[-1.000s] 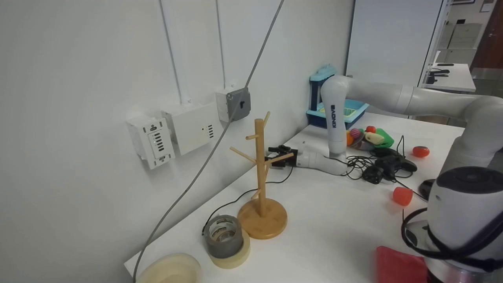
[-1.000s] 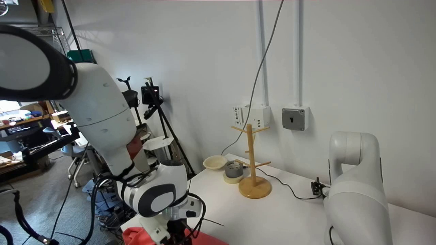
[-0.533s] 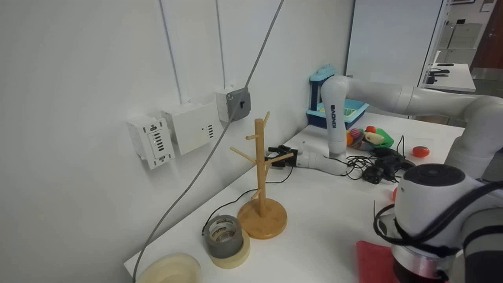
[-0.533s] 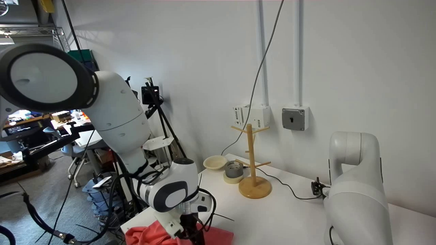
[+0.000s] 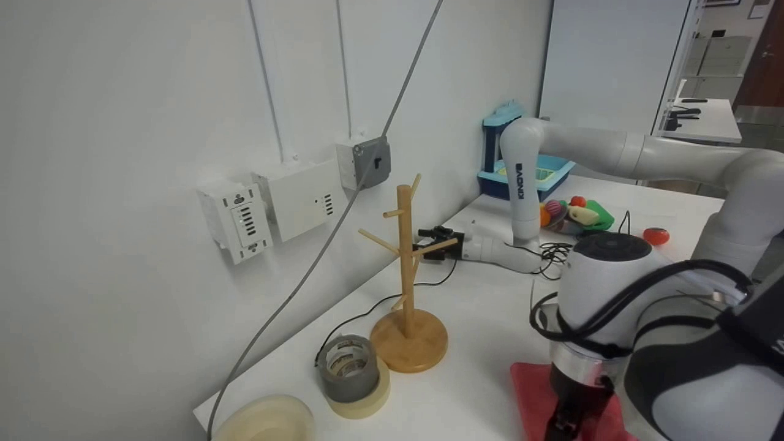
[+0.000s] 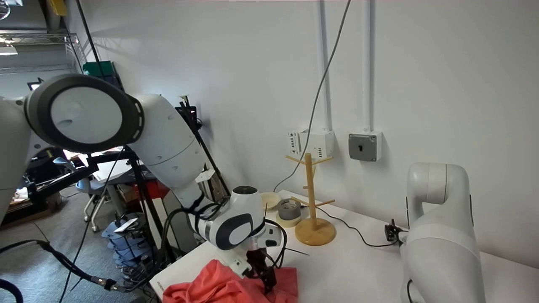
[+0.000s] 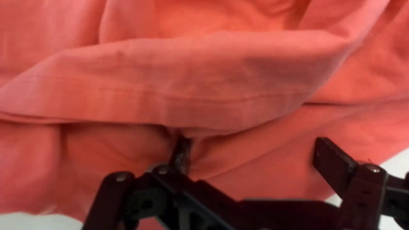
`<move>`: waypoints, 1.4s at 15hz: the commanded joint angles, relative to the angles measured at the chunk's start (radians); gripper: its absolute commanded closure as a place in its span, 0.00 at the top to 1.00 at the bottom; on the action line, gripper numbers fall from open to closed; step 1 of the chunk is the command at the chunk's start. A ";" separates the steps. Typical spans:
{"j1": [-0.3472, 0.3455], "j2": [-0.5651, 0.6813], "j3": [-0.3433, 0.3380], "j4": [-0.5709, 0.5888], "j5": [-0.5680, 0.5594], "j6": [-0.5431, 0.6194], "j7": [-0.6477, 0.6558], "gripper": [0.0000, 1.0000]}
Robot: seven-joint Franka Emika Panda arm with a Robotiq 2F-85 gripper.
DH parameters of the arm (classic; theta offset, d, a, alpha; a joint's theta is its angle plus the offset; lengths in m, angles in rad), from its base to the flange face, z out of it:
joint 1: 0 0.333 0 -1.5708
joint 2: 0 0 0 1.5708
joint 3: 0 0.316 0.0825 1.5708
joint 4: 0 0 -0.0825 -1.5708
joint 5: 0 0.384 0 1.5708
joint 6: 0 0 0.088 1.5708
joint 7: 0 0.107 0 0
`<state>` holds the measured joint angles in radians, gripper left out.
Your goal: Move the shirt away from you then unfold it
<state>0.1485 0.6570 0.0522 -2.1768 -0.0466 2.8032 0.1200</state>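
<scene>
The shirt is coral red and lies crumpled on the white table, with folds filling most of the wrist view [image 7: 191, 70]. Both exterior views show it beneath my arm, the shirt [image 6: 202, 288] bunched on its near side and flatter at a corner of the shirt [image 5: 531, 389]. My gripper [image 7: 252, 142] stands open, its fingers wide apart and pointing down at the cloth. The left fingertip [image 7: 182, 150] meets the cloth just under a raised fold; the right fingertip [image 7: 330, 163] is over a flatter part. Whether that one touches cannot be told. No cloth is pinched between them.
A wooden mug tree [image 5: 407, 275], stacked tape rolls [image 5: 349, 370] and a cream bowl [image 5: 269, 422] stand near the wall. A Kinova arm [image 6: 442, 240] rests on the table's other part, with toys [image 5: 569, 214] and cables [image 5: 554, 254] near it.
My arm has swept across the table toward the mug tree side. The shirt has slid along with it the same way, while the fingers stay apart.
</scene>
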 commanded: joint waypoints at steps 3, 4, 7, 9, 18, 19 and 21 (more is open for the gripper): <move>-0.010 0.064 -0.001 0.138 0.014 -0.033 -0.025 1.00; -0.009 0.056 -0.004 0.137 0.009 -0.036 -0.028 1.00; 0.001 0.049 -0.016 0.149 -0.003 -0.053 -0.026 1.00; -0.010 0.023 0.001 0.131 0.000 -0.089 -0.046 1.00; 0.025 -0.221 0.037 -0.100 -0.025 -0.331 -0.059 1.00; 0.031 -0.237 0.041 -0.121 -0.034 -0.335 -0.066 1.00; 0.031 -0.238 0.056 -0.149 -0.042 -0.328 -0.087 1.00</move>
<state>0.1776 0.4688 0.0946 -2.2545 -0.0701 2.4825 0.0736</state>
